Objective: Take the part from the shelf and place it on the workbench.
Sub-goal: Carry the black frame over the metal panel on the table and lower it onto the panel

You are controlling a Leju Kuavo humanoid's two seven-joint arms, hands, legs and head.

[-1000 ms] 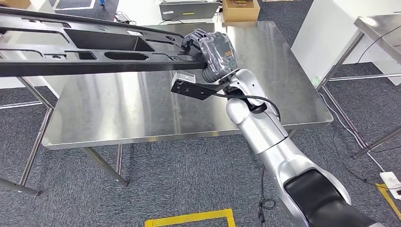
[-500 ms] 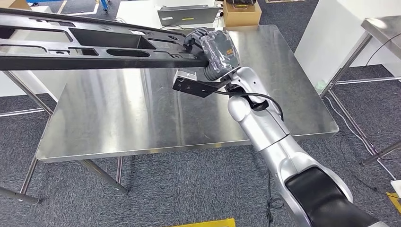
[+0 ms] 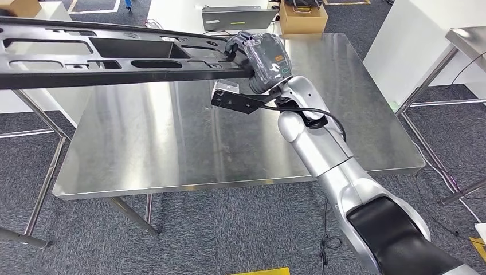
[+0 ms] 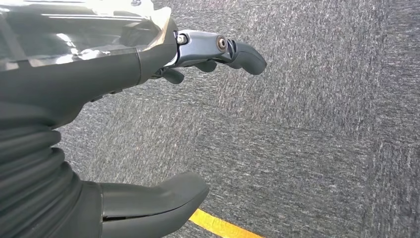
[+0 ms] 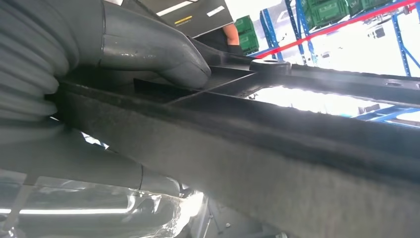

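Note:
The part (image 3: 114,57) is a long black plastic frame with several cut-outs. It slants up to the left above the far half of the steel workbench (image 3: 172,143) and runs off the head view's left edge. My right hand (image 3: 261,57), wrapped in clear film, grips the part's right end. In the right wrist view the grey thumb (image 5: 148,44) presses on the part (image 5: 297,148) from above, and the dark fingers are hidden behind it. My left hand (image 4: 89,74) hangs over grey carpet with its fingers apart and nothing in it.
Beyond the workbench's far edge stand a cardboard box (image 3: 304,17) and a grey case (image 3: 238,16). A white cabinet (image 3: 401,40) and a second steel table (image 3: 467,40) stand to the right. Yellow tape (image 3: 258,271) and a loose cable (image 3: 326,243) lie on the carpet.
The whole view has shifted: the workbench now sits lower and further right in the picture. My right hand still grips the part's end at the same height above the bench.

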